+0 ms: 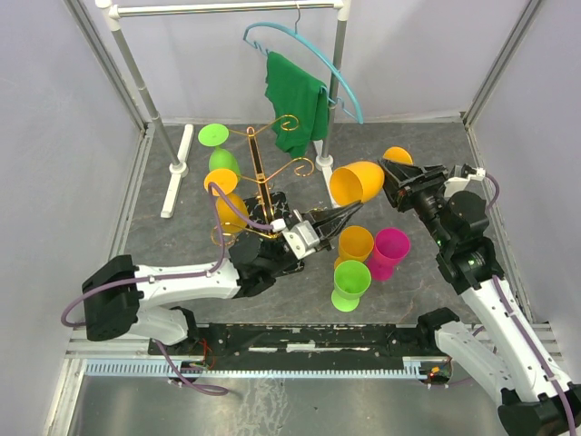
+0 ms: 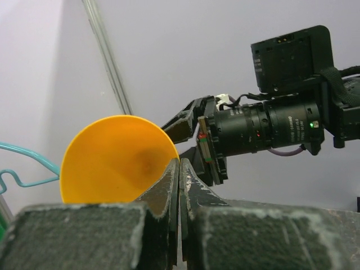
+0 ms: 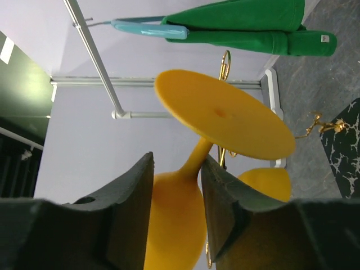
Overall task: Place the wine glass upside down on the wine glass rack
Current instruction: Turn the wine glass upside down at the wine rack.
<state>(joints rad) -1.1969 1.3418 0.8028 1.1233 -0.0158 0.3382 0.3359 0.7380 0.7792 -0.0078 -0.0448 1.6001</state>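
Observation:
An orange wine glass (image 1: 354, 182) (image 2: 112, 160) hangs on its side in the air, right of the wine glass rack (image 1: 259, 173). My left gripper (image 1: 349, 211) (image 2: 180, 163) is shut, pinching the bowl's rim from below. My right gripper (image 1: 388, 179) (image 3: 177, 157) is open, its jaws straddling the stem (image 3: 197, 160) just below the foot (image 3: 225, 121). One finger (image 3: 225, 191) touches the stem and a gap shows on the other side. The gold rack stands on a black marbled base (image 1: 277, 211) (image 3: 343, 152). A green glass (image 1: 222, 162) and another orange glass (image 1: 225, 204) hang on it.
Three glasses stand on the table in front of the arms: orange (image 1: 355, 243), magenta (image 1: 391, 250) and green (image 1: 350, 282). Behind the rack is a white clothes rail (image 1: 177, 168) with a teal hanger (image 1: 318, 64) and a green cloth (image 1: 295, 95).

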